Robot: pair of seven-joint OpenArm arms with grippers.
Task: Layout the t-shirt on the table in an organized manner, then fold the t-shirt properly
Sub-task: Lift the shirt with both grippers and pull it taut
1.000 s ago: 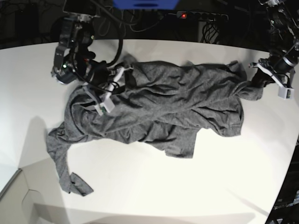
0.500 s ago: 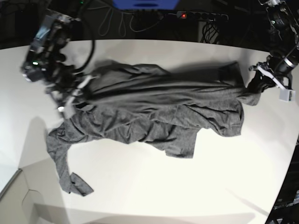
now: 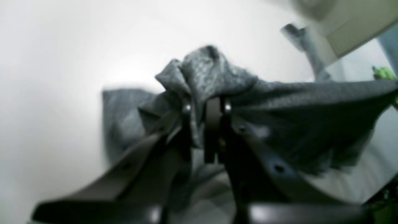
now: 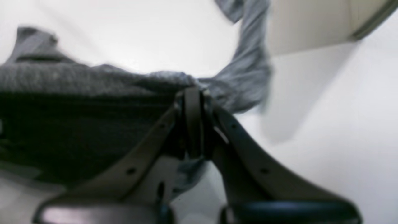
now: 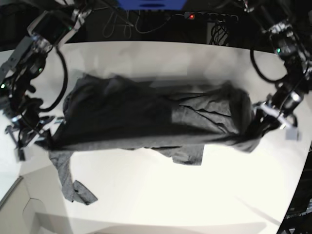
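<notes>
Since the earlier frames, both arms have drawn outward and toward the near edge: the right gripper point(image 5: 43, 140), formerly over the shirt's upper corner, is now on the base view's left, and the left gripper point(image 5: 262, 121) has come nearer on that view's right. The wrinkled, heathered dark grey knit t-shirt point(image 5: 156, 122) has been pulled from a crumpled heap into a long band stretched between them.

Gripper state: in the right wrist view, the right gripper point(image 4: 192, 102) has its dark jaws pressed together on a fold of the t-shirt point(image 4: 77, 93). In the left wrist view, the left gripper point(image 3: 206, 109) is clamped narrowly on a bunched knot of the t-shirt point(image 3: 211, 77), with cloth rising above the fingertips.

Position: the cloth spans the middle of the smooth, matte white table point(image 5: 161, 195), taut along its near edge, and blurred there. One loose flap hangs below the centre. A narrow twisted strip trails from the right gripper's side toward the near left corner, where it rests on the surface.

Texture: the knit is fine-flecked, soft and creased, with no print.

Surroundings: the tabletop has a curved far edge. Beyond it lie dark cables and a power strip with a red light point(image 5: 191, 16).
</notes>
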